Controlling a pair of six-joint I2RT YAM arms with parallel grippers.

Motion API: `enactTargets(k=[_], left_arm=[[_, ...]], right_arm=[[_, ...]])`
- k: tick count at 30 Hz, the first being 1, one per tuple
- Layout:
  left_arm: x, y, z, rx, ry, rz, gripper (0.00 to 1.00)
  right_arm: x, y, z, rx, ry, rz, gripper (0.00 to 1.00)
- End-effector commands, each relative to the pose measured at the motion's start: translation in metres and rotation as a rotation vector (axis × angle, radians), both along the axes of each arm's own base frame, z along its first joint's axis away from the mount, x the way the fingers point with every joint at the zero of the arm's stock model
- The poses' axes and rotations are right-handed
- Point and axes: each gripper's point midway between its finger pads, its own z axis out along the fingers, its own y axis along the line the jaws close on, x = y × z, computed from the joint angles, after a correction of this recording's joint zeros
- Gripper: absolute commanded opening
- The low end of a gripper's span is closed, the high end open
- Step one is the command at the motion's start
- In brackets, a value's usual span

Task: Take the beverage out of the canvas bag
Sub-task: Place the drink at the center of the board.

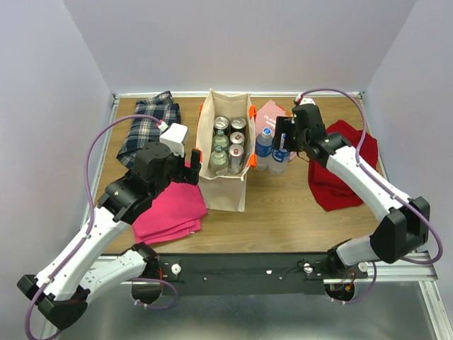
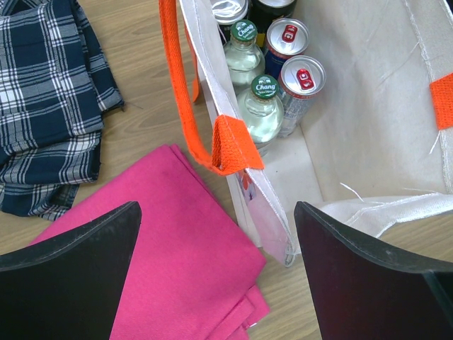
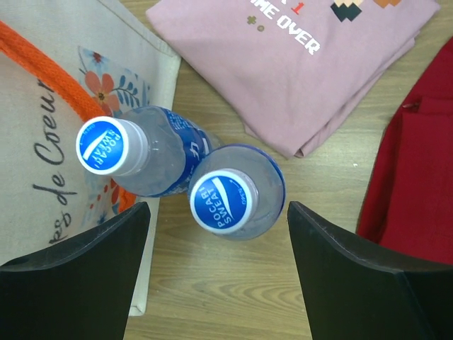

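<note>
The beige canvas bag (image 1: 225,185) with orange handles (image 2: 185,85) stands open mid-table. It holds several red-topped cans (image 2: 303,76) and green-capped glass bottles (image 2: 265,86). My left gripper (image 1: 191,167) is open and empty at the bag's near-left corner; in the left wrist view (image 2: 216,212) its jaws straddle the bag's left wall, one over the pink cloth (image 2: 163,248). Two blue-capped Pocari Sweat bottles (image 3: 223,200) (image 3: 106,145) stand on the table just right of the bag. My right gripper (image 1: 282,144) is open above them, holding nothing, as the right wrist view (image 3: 218,209) shows.
A folded magenta cloth (image 1: 170,209) lies left of the bag, and a plaid shirt (image 1: 148,127) at the back left. A pale pink printed T-shirt (image 3: 297,64) lies behind the bottles, and a red garment (image 1: 343,166) under my right arm.
</note>
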Motion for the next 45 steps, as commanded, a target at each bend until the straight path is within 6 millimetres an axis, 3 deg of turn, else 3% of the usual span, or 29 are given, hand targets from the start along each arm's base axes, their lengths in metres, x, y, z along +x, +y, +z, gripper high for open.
enactTargets(k=[1,7,14,22,27,33,39,45], left_arm=[[0.0,-0.005,0.003,-0.01,-0.006,-0.021,0.99],[0.0,-0.006,0.002,-0.013,-0.003,-0.022,0.99],[0.001,-0.008,0.006,-0.025,-0.01,-0.027,0.99],[0.0,-0.005,0.005,-0.02,-0.01,-0.02,0.99],[-0.001,-0.005,0.001,-0.018,-0.002,-0.015,0.99],[-0.002,-0.004,0.003,-0.018,-0.008,-0.017,0.99],[-0.002,-0.003,0.0,-0.012,-0.001,-0.016,0.99],[-0.003,-0.001,-0.002,-0.012,0.002,-0.01,0.99]], right_arm=[[-0.002,0.006,-0.003,-0.01,0.039,0.036,0.87],[-0.01,0.003,-0.023,-0.044,0.09,0.049,0.87],[-0.005,0.0,-0.036,-0.084,0.122,0.033,0.86],[-0.003,-0.004,-0.046,-0.12,0.141,0.024,0.74],[0.002,-0.004,-0.043,-0.116,0.1,0.031,0.74],[0.012,-0.001,-0.032,-0.109,0.022,0.046,0.8],[0.018,0.006,-0.034,-0.109,0.016,0.082,0.82],[0.018,0.008,-0.043,-0.119,0.04,0.1,0.77]])
